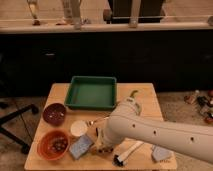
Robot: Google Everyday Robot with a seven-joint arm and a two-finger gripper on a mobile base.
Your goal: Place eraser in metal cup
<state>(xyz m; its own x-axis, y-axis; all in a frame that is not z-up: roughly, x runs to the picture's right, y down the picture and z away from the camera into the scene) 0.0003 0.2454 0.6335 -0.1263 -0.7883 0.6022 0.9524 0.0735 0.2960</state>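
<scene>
Eraser and metal cup are hidden behind the arm [150, 132]; the pincer [103, 146], pressed together, is well above the surface [60, 92], placement unconfirmed.

The gripper [101, 146] is shut, well above the wooden table [145, 97]. Left of it lie a blue sponge [80, 147] and white cup [78, 128]; the green tray [92, 93] sits behind.

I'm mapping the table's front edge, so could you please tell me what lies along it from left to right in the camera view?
Orange bowl → blue sponge → claw, well above the table beneath the arm → brush → grey block.
</scene>
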